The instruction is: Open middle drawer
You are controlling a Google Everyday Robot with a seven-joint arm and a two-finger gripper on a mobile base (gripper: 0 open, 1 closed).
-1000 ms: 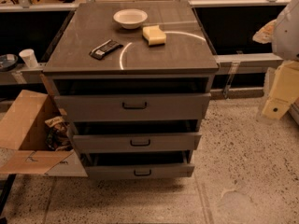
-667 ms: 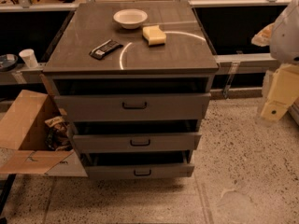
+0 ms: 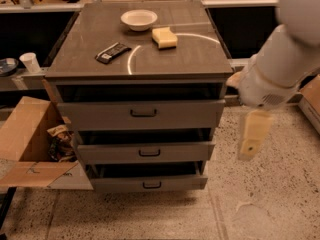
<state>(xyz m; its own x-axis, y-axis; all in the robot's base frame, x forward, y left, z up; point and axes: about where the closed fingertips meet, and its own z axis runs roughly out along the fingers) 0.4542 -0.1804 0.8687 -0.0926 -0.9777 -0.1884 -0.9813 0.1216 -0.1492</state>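
Rightward, jaws low beside the cabinet (image 3: 150, 64), gap untellable; middle drawer (image 3: 145, 152) of three, one bowl (image 3: 139, 19), one sponge (image 3: 164, 37)

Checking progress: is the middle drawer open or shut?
Looks open: the middle drawer shows its dark inside, like the top drawer and bottom drawer. The gripper hangs right of the cabinet.

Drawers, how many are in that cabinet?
3, stacked: top drawer, middle drawer below it, lowest drawer near the floor. The gripper hangs beside the cabinet, touching none.
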